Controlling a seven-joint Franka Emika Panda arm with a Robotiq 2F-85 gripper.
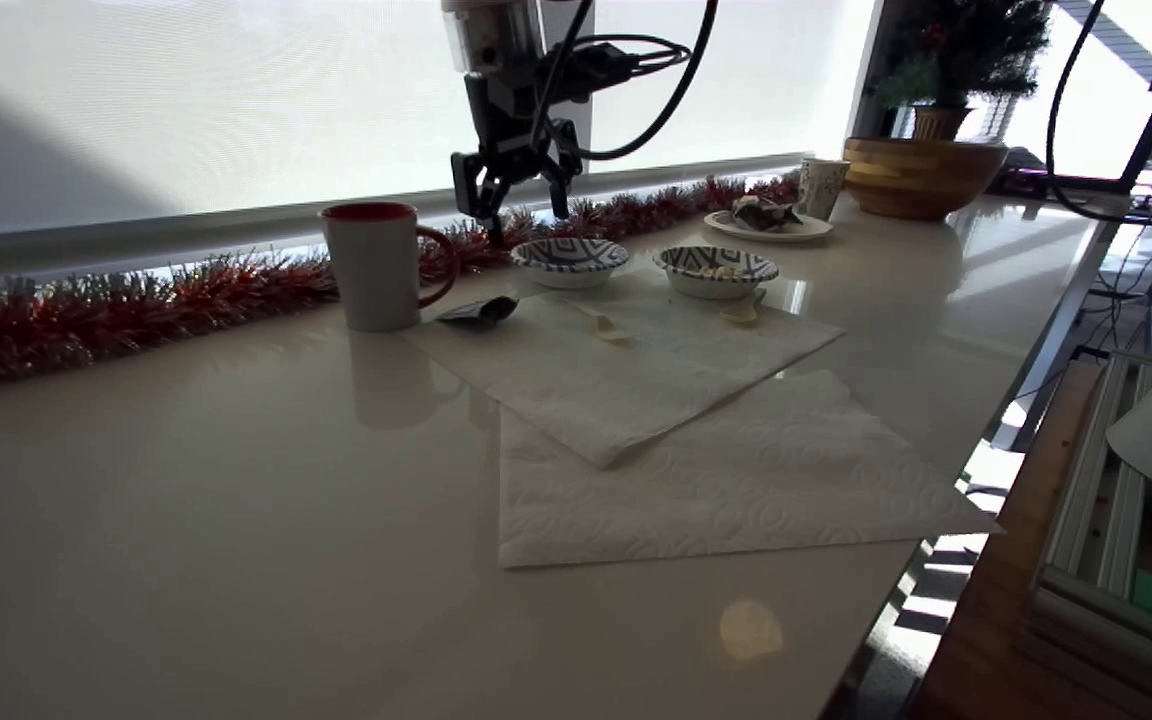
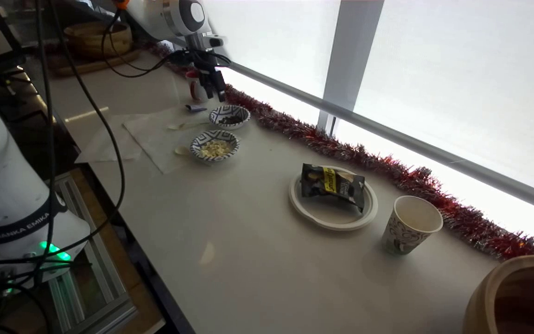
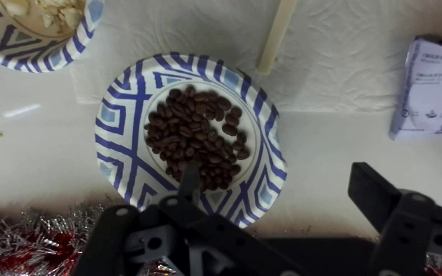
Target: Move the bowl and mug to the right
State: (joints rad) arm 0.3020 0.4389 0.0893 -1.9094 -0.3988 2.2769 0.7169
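Your gripper (image 1: 528, 224) hangs low over the table (image 1: 236, 560), next to the tinsel garland (image 1: 126, 310), with its two fingers (image 3: 370, 195) spread well apart. Below it you have the patterned paper bowl of coffee beans (image 3: 123, 149): in the wrist view one finger overlaps the rim while its partner stands out past it, and neither tip touches. Near your gripper, on the side away from the paper bowl of popcorn (image 1: 711, 289), the white red-rimmed mug (image 1: 373, 275) stands upright, its red handle turned the gripper's way. A small printed packet (image 3: 432, 92) lies close to that mug, on the side of your gripper away from the garland. Also on that side, paper towels (image 1: 726, 490) spread out with two pale utensils (image 1: 611, 334) on them. Well away from your gripper, past the popcorn, a white plate (image 2: 329, 215) carries a dark snack bag (image 2: 333, 185), with a patterned paper cup (image 2: 403, 234) beside it.
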